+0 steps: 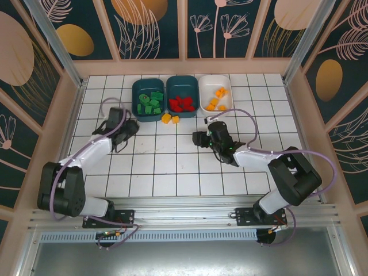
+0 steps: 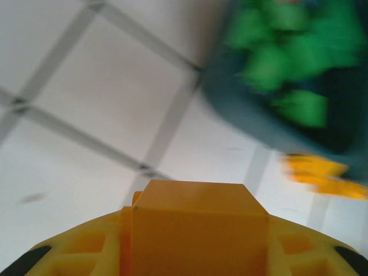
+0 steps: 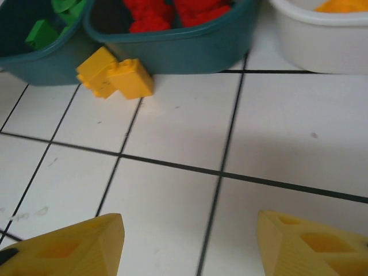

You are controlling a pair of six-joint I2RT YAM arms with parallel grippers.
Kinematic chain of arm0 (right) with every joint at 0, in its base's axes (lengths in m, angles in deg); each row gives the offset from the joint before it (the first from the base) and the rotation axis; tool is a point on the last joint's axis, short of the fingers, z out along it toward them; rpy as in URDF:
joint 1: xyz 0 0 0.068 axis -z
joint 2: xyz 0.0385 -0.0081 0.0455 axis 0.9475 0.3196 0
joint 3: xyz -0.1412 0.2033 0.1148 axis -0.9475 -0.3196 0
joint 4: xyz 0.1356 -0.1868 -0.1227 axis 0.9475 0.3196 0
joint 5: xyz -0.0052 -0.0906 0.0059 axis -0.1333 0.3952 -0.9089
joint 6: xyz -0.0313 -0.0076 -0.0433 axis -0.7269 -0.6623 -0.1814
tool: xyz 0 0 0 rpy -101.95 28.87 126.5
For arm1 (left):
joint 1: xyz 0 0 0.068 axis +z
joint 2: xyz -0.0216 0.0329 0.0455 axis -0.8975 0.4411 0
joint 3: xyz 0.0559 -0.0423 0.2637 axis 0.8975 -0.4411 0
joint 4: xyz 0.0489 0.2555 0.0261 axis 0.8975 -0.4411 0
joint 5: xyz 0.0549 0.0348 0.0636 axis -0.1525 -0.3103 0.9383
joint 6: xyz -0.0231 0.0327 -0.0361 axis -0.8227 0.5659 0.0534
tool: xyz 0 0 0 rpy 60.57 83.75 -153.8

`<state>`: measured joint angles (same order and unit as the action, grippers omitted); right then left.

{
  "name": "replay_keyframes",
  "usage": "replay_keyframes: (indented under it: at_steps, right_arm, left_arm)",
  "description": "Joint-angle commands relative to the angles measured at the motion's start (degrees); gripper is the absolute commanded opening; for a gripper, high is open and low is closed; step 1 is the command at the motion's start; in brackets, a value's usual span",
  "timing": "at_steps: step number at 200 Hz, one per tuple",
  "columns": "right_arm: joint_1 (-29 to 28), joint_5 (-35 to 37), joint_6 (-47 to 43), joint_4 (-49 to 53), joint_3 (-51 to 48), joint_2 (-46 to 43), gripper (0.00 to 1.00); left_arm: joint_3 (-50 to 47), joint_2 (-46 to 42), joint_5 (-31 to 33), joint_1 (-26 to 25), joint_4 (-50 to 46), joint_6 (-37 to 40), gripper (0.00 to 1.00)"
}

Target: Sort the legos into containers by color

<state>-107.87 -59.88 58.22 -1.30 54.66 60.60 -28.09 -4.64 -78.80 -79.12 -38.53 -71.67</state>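
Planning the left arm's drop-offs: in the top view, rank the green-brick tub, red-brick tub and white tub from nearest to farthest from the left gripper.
1. Green-brick tub, leftmost, just beyond the left gripper.
2. Red-brick tub, middle.
3. White tub, rightmost.

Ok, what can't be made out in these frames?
Left wrist view: blur smears the green legos and their teal tub; uncountable.
Left wrist view: orange block cut by the bottom edge; a held brick, its lower part out of view.
Top view: left gripper too small and dark to read its jaws.
Right wrist view: white tub cut by the top edge, contents mostly hidden.
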Motion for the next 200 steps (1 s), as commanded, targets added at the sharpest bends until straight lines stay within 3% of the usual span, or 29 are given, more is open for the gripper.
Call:
replay_keyframes:
  at_steps: [1, 43, 113, 130, 158, 184, 200]
  right_arm:
    - [4.23, 0.0, 6.3, -3.21, -3.89, -3.77, 0.62]
    - [7.72, 7.82, 8.75, -4.02, -8.91, -10.2, 0.62]
    - [9.68, 10.48, 8.93, -4.12, -10.64, -12.88, 0.62]
    - [9.96, 10.72, 8.67, -3.9, -10.92, -13.49, 0.62]
    - [10.55, 10.84, 8.4, -3.77, -11.19, -14.36, 0.63]
    - [10.65, 11.31, 7.71, -3.61, -11.19, -14.78, 0.63]
    - [10.61, 11.71, 7.07, -3.61, -11.1, -15.13, 0.63]
  left_arm:
    - [12.04, 8.49, -7.24, -7.74, 5.42, 2.79, 0.26]
    - [41.32, 32.63, -17.45, -17.29, 5.9, 8.89, 0.26]
    - [80.94, 62.09, -26.37, -18.89, -0.21, 6.7, 0.32]
    - [85.07, 65.33, -26.43, -18.88, -0.86, 6.24, 0.34]
    - [85.82, 66.66, -26.04, -18.86, -0.24, 5.83, 0.47]
    - [86.07, 66.43, -25.6, -18.82, -0.33, 6.0, 0.68]
    - [87.55, 65.84, -26.36, -18.83, -1.13, 7.75, 0.73]
